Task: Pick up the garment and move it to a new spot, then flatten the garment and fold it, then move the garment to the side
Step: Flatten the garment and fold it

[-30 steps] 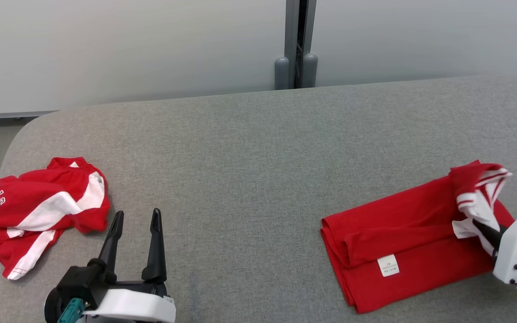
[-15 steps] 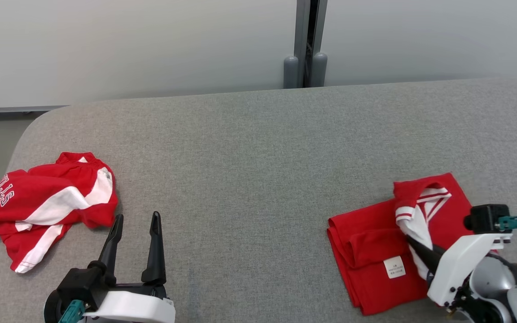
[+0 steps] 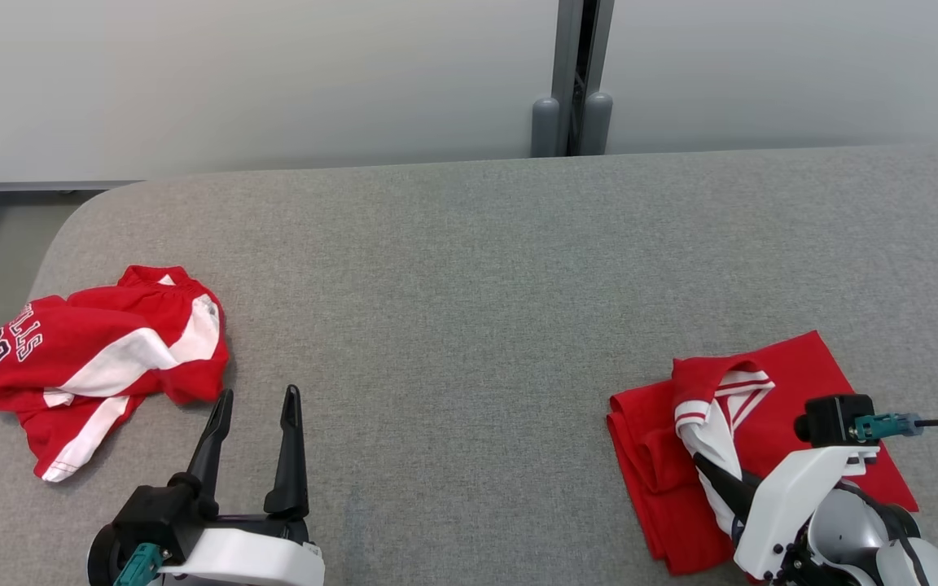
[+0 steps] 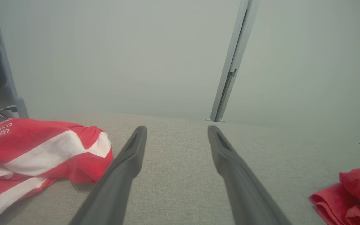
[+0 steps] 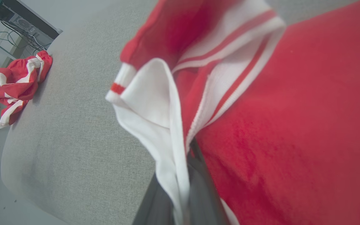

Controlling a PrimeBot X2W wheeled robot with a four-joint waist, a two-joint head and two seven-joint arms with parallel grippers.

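Note:
The garment (image 3: pixel 795 382) is a red shirt with white striped trim, lying folded on the grey table (image 3: pixel 469 268) at the right. My right gripper (image 3: pixel 701 460) is shut on its white-trimmed edge, holding that edge raised and doubled over the red cloth. The right wrist view shows the pinched white hem running down into the gripper (image 5: pixel 191 156), with the garment (image 5: pixel 292 125) spread behind. At the lower left my left gripper (image 3: pixel 259 392) stands open over bare table, holding nothing. The left wrist view shows its open gripper (image 4: pixel 177 128) and the garment's corner (image 4: pixel 348 193) far right.
A crumpled red-and-white piece of clothing (image 3: pixel 94 358) with printed letters and "23" lies near the table's left edge, close to the left gripper (image 4: pixel 27 147) (image 5: pixel 17 81). A grey post (image 3: pixel 575 81) stands behind the table against the wall.
The right gripper has carried the garment's striped edge leftward over the red cloth, folding it over. The head camera has shifted, so the whole scene sits further right. The left gripper has stayed put.

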